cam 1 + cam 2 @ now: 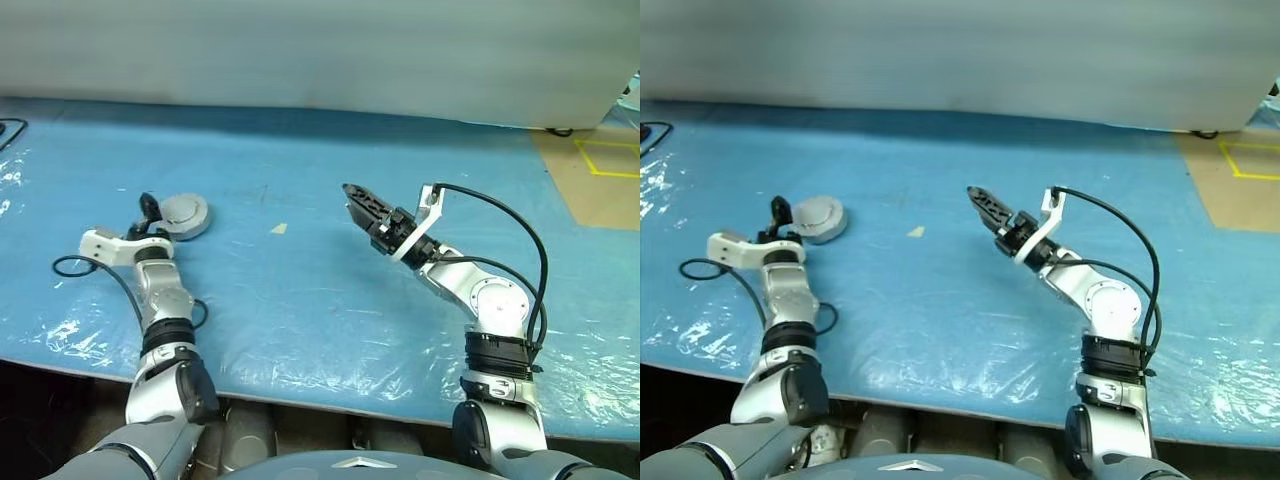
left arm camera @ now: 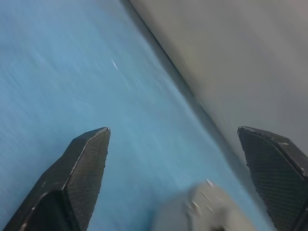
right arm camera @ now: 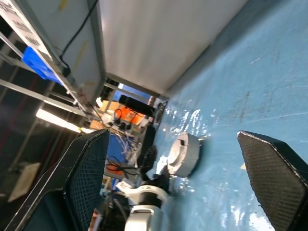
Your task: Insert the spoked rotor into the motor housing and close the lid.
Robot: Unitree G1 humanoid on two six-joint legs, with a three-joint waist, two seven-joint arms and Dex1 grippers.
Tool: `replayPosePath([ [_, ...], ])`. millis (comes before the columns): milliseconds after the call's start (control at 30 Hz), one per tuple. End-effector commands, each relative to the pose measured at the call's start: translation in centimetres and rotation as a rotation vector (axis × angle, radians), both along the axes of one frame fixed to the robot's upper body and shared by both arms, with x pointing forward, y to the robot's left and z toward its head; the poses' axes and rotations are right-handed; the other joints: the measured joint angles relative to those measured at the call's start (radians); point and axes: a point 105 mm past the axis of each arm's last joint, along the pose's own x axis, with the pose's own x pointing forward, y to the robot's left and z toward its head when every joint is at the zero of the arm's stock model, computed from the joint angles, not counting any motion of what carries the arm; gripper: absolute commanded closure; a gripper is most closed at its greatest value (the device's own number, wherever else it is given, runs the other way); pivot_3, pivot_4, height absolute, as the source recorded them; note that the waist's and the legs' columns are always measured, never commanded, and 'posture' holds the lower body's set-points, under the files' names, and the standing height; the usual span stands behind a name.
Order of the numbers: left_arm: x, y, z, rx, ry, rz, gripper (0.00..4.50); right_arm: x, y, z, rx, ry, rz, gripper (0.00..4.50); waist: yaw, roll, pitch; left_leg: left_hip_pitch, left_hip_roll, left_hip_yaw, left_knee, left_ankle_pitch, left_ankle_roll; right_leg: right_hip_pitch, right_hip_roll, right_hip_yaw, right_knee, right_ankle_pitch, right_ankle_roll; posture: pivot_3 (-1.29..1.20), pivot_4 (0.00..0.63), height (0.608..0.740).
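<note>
Far left on the blue plastic-covered bench (image 1: 300,300), a black cable (image 1: 12,128) loops near the edge. The left tool (image 1: 148,210) sits just beside the motor housing (image 1: 184,215), which lies flat with its lid closed, a smooth grey disc showing on top. In the left wrist view the two black fingers (image 2: 82,173) stand wide apart with blue bench between them and nothing gripped; a blurred grey lump, apparently the housing's rim (image 2: 202,207), lies low between them. To the right of the housing a small pale scrap (image 1: 279,228) lies on the sheet, then a broad open stretch of bench runs to the right tool (image 1: 358,200), which hangs raised above the surface, well apart from the housing. Its fingers (image 3: 82,178) are spread wide and empty in the right wrist view, which looks across to the housing (image 3: 185,154), its side wall showing, and past the bench end to shelving and wires. The bench's back edge meets a pale wall (image 1: 320,50); far right lies brown floor (image 1: 600,180) with yellow tape (image 1: 610,158).
</note>
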Motion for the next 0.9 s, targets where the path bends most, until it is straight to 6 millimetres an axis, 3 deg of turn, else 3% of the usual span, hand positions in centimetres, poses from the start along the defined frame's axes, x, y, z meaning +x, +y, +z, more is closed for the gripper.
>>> replayPosePath([
  [33, 0.2, -0.5, 3.9, 0.205, -0.113, -0.045, 0.01, 0.1, 0.1, 0.8, -0.152, -0.151, -0.053, 0.00, 0.004, 0.000, 0.000, 0.000, 0.000, 0.000, 0.000, 0.000, 0.000, 0.000, 0.000, 0.000, 0.000, 0.000, 0.000, 0.00, 0.150, 0.740],
  [100, 0.3, -2.0, 6.0, 0.244, -0.238, -0.154, 0.01, 0.3, 0.3, 0.6, -0.277, -0.253, -0.095, 0.00, 0.008, 0.000, 0.000, -0.001, 0.000, 0.000, 0.001, 0.000, 0.000, 0.000, -0.001, -0.001, 0.000, 0.000, 0.000, 0.00, 0.150, 0.740],
  [233, 0.4, -7.5, 8.9, 0.442, -0.361, -0.473, 0.01, 0.2, 0.8, 0.3, -0.495, -0.463, -0.124, 0.00, 0.008, 0.000, 0.000, -0.002, 0.000, 0.000, 0.002, 0.000, 0.000, 0.000, -0.001, -0.001, 0.001, 0.000, 0.000, 0.00, 0.150, 0.740],
  [433, -1.3, -14.3, 8.4, 0.748, -0.343, -0.890, 0.01, -0.6, 1.1, 0.4, -0.680, -0.700, -0.111, 0.00, -0.009, 0.000, 0.000, 0.000, 0.000, 0.001, 0.002, 0.000, 0.000, -0.001, -0.001, 0.002, 0.003, 0.000, 0.000, 0.00, 0.150, 0.740],
  [633, -3.9, -17.5, 5.8, 0.928, -0.281, -1.126, 0.01, -0.7, -0.5, -1.1, -0.775, -0.750, -0.120, 0.00, -0.019, 0.000, 0.000, 0.001, 0.000, 0.003, 0.002, 0.000, 0.000, -0.002, 0.000, 0.004, 0.004, 0.000, -0.001, 0.00, 0.150, 0.740],
  [900, -5.3, -19.0, 4.6, 0.952, -0.263, -1.130, 0.01, -1.0, -0.3, -1.6, -0.742, -0.787, -0.002, 0.00, -0.028, 0.000, 0.000, 0.002, 0.001, 0.004, 0.005, 0.000, 0.001, -0.002, 0.000, 0.006, 0.007, -0.002, -0.006, 0.00, 0.150, 0.740],
])
